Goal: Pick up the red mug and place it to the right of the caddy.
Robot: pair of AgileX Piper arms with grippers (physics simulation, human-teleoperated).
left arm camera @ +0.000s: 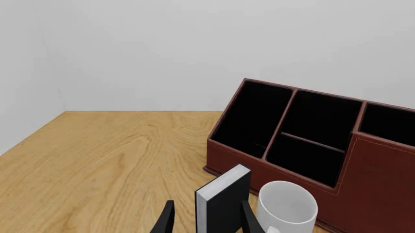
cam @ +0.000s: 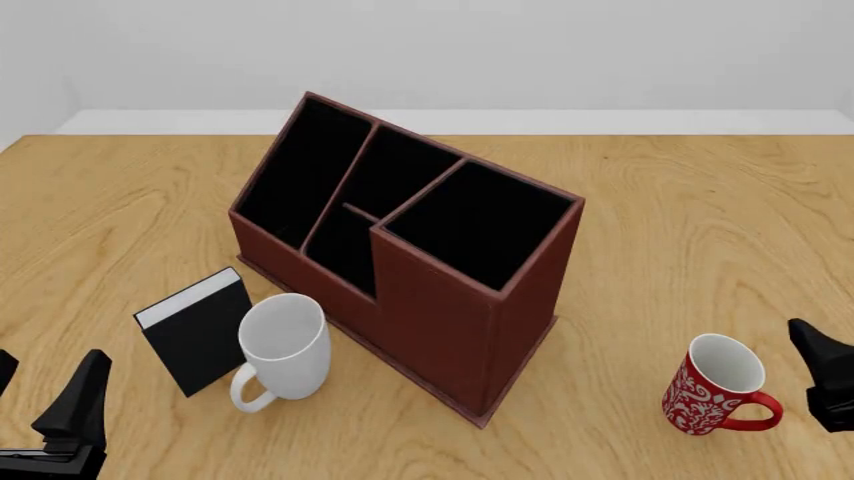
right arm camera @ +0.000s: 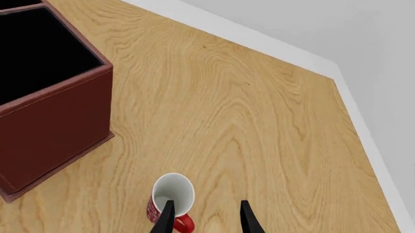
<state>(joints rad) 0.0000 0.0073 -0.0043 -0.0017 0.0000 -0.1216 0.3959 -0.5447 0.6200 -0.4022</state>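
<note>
The red mug [cam: 711, 388], floral-patterned and white inside, stands upright on the table at the front right, apart from the caddy [cam: 427, 270], with its handle pointing right. My right gripper [cam: 827, 385] is open and empty just right of the mug. In the right wrist view the mug [right arm camera: 170, 200] sits by one fingertip [right arm camera: 166, 219], not between the two, and the gripper [right arm camera: 207, 219] is open. The caddy [right arm camera: 45, 102] shows there too. My left gripper [cam: 43, 405] is open and empty at the front left.
A plain white mug [cam: 283, 345] and a small black book [cam: 198, 330] stand in front of the caddy's left end. In the left wrist view the book [left arm camera: 224, 199], white mug [left arm camera: 286, 206] and caddy [left arm camera: 311, 141] lie ahead of the left gripper [left arm camera: 206, 222]. A white wall borders the table's far edge.
</note>
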